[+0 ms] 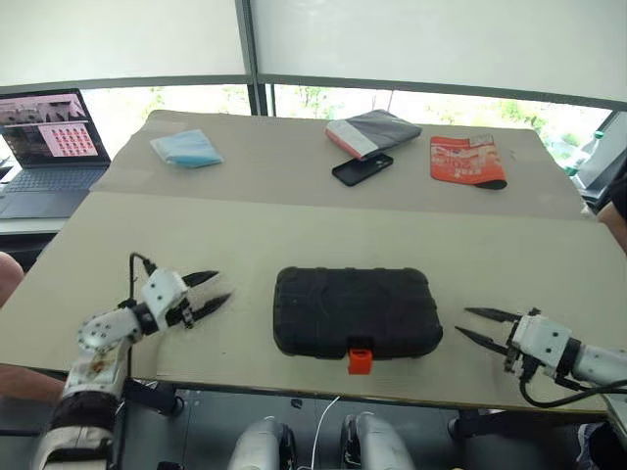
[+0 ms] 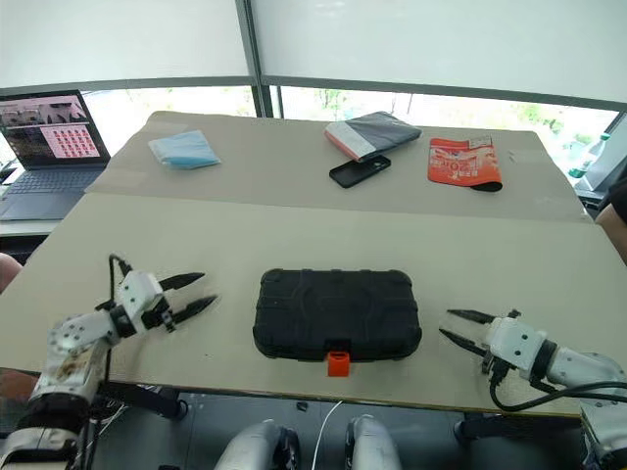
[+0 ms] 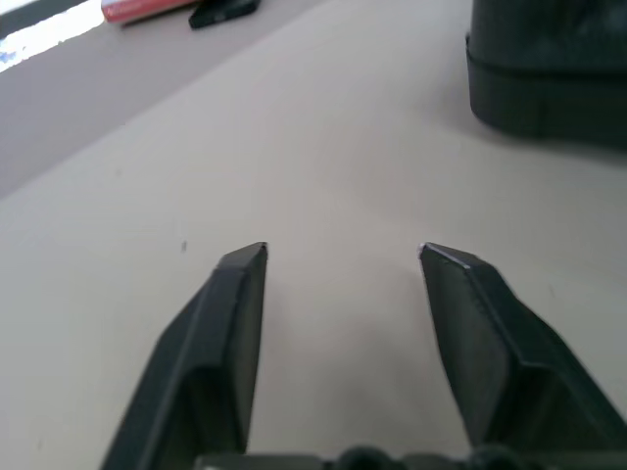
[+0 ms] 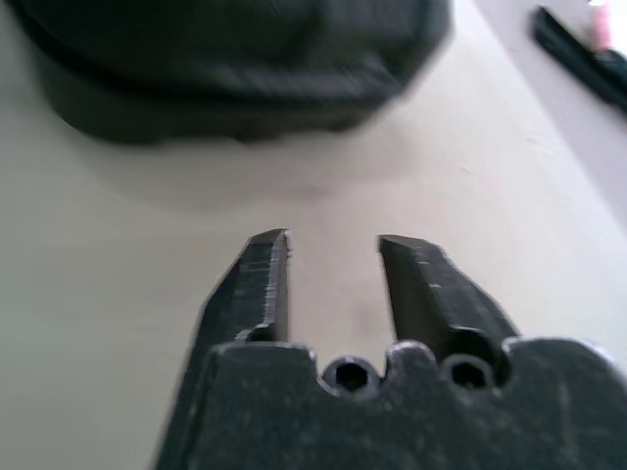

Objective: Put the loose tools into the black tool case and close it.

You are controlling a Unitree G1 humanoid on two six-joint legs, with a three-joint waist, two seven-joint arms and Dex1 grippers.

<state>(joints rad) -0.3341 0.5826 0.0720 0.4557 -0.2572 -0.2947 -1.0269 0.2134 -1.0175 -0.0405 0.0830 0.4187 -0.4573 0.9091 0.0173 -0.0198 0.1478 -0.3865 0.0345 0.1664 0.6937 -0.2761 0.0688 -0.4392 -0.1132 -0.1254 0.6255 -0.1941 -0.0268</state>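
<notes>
- Case (image 1: 356, 311) sits between my two grippers, well apart from both, near the table's front edge.
- It's shut: black plastic, rounded rectangle, ribbed lid, lying flat. Small orange latch (image 1: 360, 360) on its front side, hanging at the table edge.
- Left gripper (image 1: 209, 295) is to the case's left, fingers spread with a clear gap, holding nothing, tips aimed at the case.
- Right gripper (image 1: 472, 325) is to the case's right, fingers parted narrower than the left's, also empty, tips aimed at the case.
- Both grippers are low over the table (image 1: 245, 245), whether touching it I can't tell.
- Table is plain beige, a seam across it beyond the case.
- Far side, past the seam: phone (image 1: 361, 168) just ahead of the case, a grey-and-red folded pouch (image 1: 373, 132) touching it behind, an orange-red packet (image 1: 467, 160) further to my right, a light-blue packet (image 1: 186, 148) off to my left.
- Laptop (image 1: 47, 147) open on a separate surface far left, screen lit.
- Windows run along the back wall, white blinds above, greenery outside.
</notes>
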